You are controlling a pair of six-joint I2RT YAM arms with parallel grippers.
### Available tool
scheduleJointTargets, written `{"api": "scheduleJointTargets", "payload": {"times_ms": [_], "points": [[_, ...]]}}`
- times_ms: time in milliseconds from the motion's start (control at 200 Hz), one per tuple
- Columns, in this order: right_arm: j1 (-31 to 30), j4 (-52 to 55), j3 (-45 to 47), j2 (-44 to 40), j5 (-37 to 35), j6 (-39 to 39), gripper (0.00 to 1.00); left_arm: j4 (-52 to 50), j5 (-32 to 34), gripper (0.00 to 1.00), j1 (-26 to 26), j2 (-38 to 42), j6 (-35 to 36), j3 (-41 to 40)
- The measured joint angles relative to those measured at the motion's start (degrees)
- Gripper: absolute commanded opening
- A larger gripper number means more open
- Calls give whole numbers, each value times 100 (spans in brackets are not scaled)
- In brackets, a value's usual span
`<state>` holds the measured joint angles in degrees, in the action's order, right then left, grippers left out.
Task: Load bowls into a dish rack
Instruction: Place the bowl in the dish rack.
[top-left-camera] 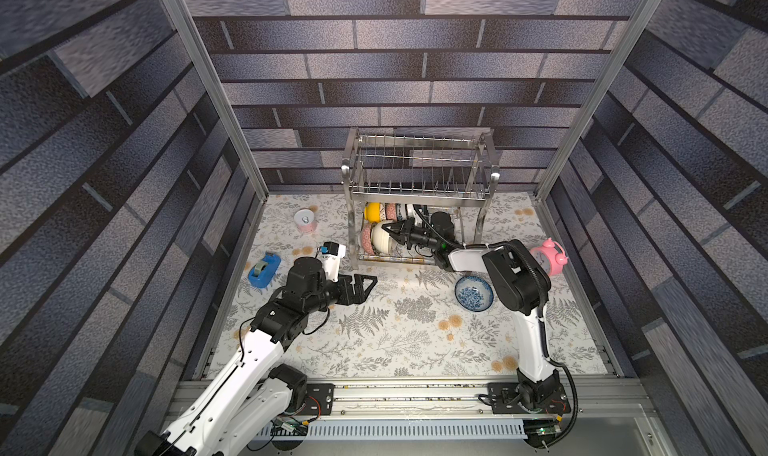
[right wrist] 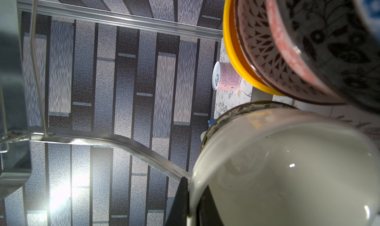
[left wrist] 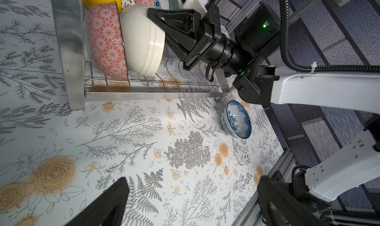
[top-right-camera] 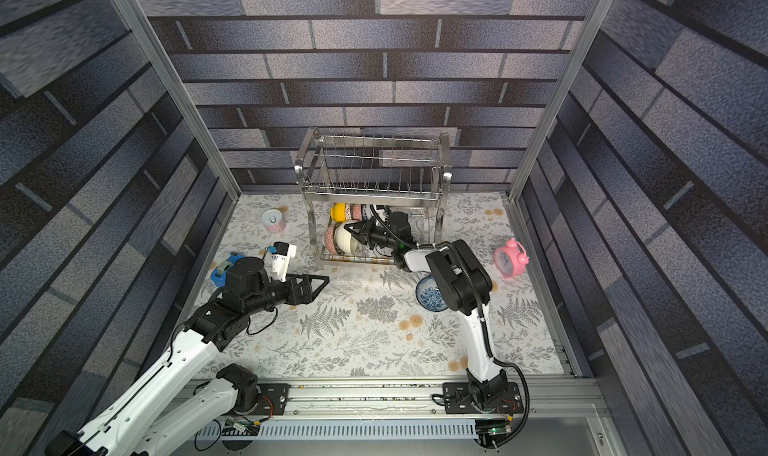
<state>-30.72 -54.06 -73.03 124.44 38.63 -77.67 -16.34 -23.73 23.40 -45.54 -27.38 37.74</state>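
Note:
The steel dish rack (top-left-camera: pixel 419 192) (top-right-camera: pixel 374 184) stands at the back of the table. My right gripper (top-left-camera: pixel 388 231) (left wrist: pixel 158 25) (right wrist: pixel 192 192) reaches into its lower tier, shut on the rim of a cream bowl (top-left-camera: pixel 380 240) (left wrist: pixel 141 46) (right wrist: pixel 287 163) that stands on edge against a pink patterned bowl (left wrist: pixel 104 41). Behind them a yellow bowl (top-left-camera: pixel 371 212) (right wrist: pixel 232 56) and other patterned bowls stand in a row. A blue-and-white bowl (top-left-camera: pixel 473 293) (left wrist: pixel 236 120) rests on the table under my right arm. My left gripper (top-left-camera: pixel 363 285) (left wrist: pixel 191 194) hovers open and empty, in front of the rack to its left.
A pink-and-white can (top-left-camera: pixel 306 221) stands at the back left. Beside it to the front is a blue tape dispenser (top-left-camera: pixel 264 270). A pink alarm clock (top-left-camera: pixel 550 256) stands at the right edge.

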Motion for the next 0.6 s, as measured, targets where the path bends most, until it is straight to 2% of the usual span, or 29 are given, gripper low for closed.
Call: {"api": "scheduleJointTargets", "payload": {"times_ms": [601], "points": [[0, -813, -9, 284, 175, -487, 0, 2, -24, 100, 0, -107, 0, 0]]}}
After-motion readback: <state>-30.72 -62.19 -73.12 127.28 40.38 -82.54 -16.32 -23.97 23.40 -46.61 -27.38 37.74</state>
